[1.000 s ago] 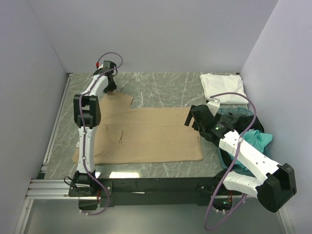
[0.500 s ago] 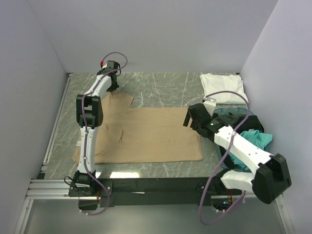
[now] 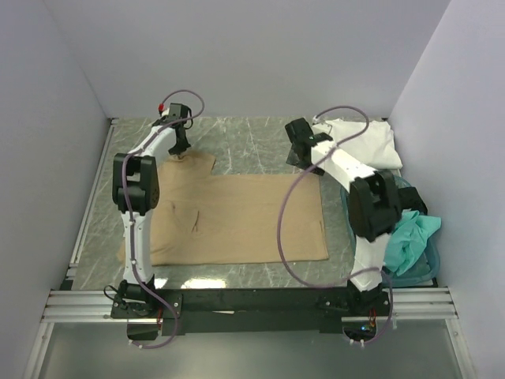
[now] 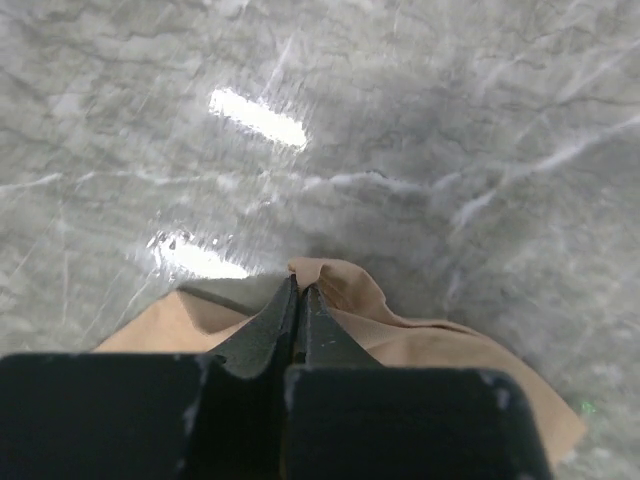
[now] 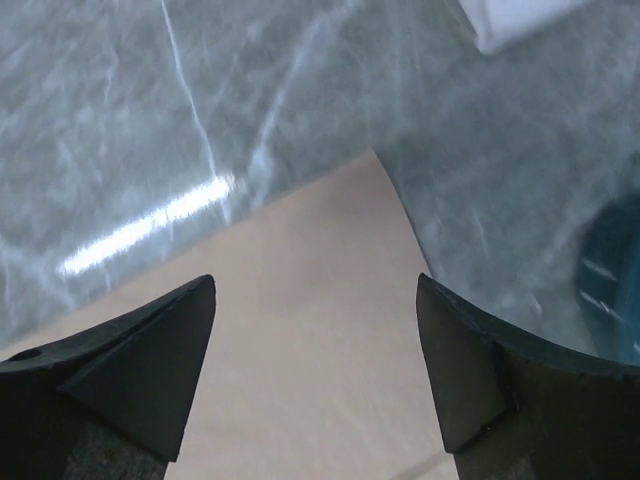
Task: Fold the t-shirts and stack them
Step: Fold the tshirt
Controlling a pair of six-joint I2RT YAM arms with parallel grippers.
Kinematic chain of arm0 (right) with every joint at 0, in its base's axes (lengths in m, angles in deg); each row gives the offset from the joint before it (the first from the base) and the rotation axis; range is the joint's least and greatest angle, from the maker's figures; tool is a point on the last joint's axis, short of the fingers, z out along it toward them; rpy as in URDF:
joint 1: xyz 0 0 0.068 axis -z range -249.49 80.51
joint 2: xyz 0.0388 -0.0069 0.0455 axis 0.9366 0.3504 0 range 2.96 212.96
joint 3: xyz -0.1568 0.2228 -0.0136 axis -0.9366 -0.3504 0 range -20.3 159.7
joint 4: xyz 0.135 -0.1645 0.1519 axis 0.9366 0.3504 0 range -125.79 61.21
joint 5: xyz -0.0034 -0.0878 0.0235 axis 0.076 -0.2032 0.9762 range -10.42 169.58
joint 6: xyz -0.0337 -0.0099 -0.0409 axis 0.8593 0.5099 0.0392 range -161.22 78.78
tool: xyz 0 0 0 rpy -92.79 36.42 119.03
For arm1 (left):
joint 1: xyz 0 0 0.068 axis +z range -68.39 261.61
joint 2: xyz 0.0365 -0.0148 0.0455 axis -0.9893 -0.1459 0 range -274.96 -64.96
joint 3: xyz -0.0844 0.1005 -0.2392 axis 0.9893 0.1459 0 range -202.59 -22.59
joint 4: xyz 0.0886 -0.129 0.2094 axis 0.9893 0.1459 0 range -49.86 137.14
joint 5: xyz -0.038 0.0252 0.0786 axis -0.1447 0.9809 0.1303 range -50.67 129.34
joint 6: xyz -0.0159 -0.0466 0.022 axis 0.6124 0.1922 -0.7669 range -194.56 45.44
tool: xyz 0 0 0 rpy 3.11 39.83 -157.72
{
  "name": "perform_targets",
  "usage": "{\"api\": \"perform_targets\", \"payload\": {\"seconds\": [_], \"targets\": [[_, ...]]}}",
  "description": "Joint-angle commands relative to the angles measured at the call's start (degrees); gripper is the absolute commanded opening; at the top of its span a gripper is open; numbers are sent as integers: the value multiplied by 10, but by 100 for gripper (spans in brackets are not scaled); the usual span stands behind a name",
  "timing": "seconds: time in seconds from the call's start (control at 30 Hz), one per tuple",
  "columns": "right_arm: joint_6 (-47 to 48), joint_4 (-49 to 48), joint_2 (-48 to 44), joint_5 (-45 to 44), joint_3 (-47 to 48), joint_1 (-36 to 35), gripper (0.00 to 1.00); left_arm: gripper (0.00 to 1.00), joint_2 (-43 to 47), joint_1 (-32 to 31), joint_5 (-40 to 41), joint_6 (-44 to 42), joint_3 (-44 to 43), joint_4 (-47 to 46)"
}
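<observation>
The tan t-shirt (image 3: pixel 237 217) lies spread flat on the marble table. My left gripper (image 3: pixel 180 150) is at its far left sleeve, shut on a pinched fold of tan cloth (image 4: pixel 420 340) that rises at the fingertips (image 4: pixel 300 292). My right gripper (image 3: pixel 298 155) is open and empty, hovering over the shirt's far right corner (image 5: pixel 300 350), with its jaws wide apart (image 5: pixel 316 280). A folded white t-shirt (image 3: pixel 364 142) lies at the back right. The teal t-shirt (image 3: pixel 410 235) and the dark grey t-shirt (image 3: pixel 406 204) are bunched at the right.
A shallow teal plastic basket (image 3: pixel 431 262) sits at the right edge under the bunched shirts, and its rim shows in the right wrist view (image 5: pixel 615 270). A corner of the white shirt (image 5: pixel 510 20) shows there too. Walls enclose the table (image 3: pixel 252 138) on three sides.
My right arm has swung from beside the shirt's right edge up to its far right corner, gripper still open. My left gripper has stayed at the sleeve.
</observation>
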Motion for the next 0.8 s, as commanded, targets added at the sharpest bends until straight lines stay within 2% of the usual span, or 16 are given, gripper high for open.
{"api": "perform_targets", "payload": {"seconds": [0.0, 0.17, 0.27, 0.47, 0.73, 0.77], "targets": [[-14, 82, 110, -34, 107, 20, 87, 0, 71, -4, -7, 16, 36, -52], [-19, 174, 236, -49, 284, 25, 80, 0, 87, -4, -5, 26, 53, -55], [-19, 199, 280, -58, 334, 27, 78, 0, 98, -4, -15, 30, 69, -59], [-31, 216, 306, -65, 341, 32, 72, 0, 125, -4, -23, 36, 115, -84], [-46, 230, 284, -69, 308, 32, 66, 0, 158, -4, -19, 38, 144, -90], [-48, 231, 282, -65, 299, 32, 62, 0, 160, -4, -18, 38, 146, -89]]}}
